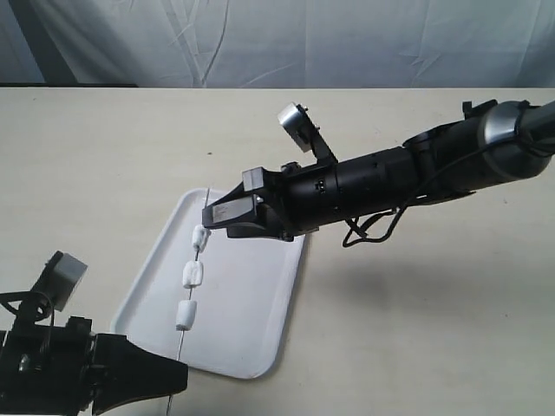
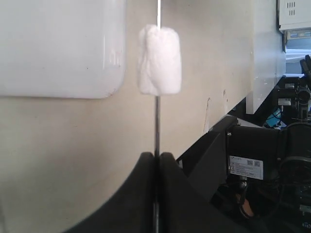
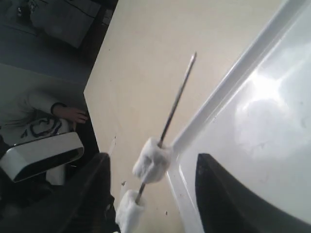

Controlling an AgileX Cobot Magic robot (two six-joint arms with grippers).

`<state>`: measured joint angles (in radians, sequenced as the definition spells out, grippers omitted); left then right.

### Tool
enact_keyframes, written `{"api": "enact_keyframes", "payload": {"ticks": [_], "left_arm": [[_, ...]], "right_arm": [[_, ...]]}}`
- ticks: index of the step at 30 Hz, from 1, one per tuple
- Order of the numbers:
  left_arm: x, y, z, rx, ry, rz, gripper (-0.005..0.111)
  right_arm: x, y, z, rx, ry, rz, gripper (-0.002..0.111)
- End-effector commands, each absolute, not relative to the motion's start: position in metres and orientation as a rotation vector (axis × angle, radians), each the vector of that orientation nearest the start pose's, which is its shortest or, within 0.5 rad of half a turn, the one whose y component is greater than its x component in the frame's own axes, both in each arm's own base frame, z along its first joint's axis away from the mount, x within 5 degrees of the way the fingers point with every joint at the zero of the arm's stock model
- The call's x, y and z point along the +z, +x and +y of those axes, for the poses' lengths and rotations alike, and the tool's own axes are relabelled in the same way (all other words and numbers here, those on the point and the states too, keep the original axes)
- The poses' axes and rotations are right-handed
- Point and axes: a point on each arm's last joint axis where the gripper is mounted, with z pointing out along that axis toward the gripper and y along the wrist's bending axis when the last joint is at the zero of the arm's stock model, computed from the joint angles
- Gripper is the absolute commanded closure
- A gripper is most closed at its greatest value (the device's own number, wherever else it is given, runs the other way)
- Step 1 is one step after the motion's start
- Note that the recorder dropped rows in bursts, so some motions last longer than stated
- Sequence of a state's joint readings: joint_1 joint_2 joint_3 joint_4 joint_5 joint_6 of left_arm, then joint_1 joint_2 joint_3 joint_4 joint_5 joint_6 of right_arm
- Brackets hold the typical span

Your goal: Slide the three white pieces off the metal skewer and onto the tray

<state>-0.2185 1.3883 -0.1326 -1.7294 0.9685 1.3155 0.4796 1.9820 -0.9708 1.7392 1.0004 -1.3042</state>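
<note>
The metal skewer (image 1: 180, 342) hangs over the white tray (image 1: 251, 312), pointing away from the near edge. Three white pieces sit on it: the farthest (image 1: 199, 236), the middle one (image 1: 192, 274) and the nearest (image 1: 186, 314). My left gripper (image 1: 176, 386) is shut on the skewer's near end; in the left wrist view the rod (image 2: 157, 126) runs from the closed fingertips (image 2: 165, 162) up to the nearest piece (image 2: 159, 60). My right gripper (image 3: 153, 156) is open, its fingers (image 3: 218, 184) on either side of the farthest piece (image 3: 151, 162) without touching it. The middle piece (image 3: 129, 213) shows just below.
The bare skewer tip (image 3: 181, 92) sticks out past the tray's far rim (image 3: 243, 68). The beige table (image 1: 416, 329) spreads around the tray. A white cloth backdrop (image 1: 286, 39) closes the far side.
</note>
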Motion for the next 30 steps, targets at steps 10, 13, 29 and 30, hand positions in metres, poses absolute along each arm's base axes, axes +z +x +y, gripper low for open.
{"api": "enact_keyframes", "payload": {"ticks": [10, 13, 29, 30], "left_arm": [[0.148, 0.116, -0.104, -1.574, 0.024, 2.493, 0.107], [0.148, 0.116, -0.104, -1.574, 0.024, 2.493, 0.107], [0.15, 0.121, -0.104, -1.558, 0.035, 2.481, 0.107], [0.152, 0.122, -0.105, -1.572, 0.042, 2.47, 0.107]], "right_arm": [[0.148, 0.278, 0.252, 1.616, -0.525, 2.362, 0.059], [0.148, 0.278, 0.253, 1.608, -0.524, 2.365, 0.059], [0.149, 0.271, 0.258, 1.654, -0.552, 2.373, 0.075], [0.148, 0.272, 0.258, 1.64, -0.547, 2.379, 0.075]]}}
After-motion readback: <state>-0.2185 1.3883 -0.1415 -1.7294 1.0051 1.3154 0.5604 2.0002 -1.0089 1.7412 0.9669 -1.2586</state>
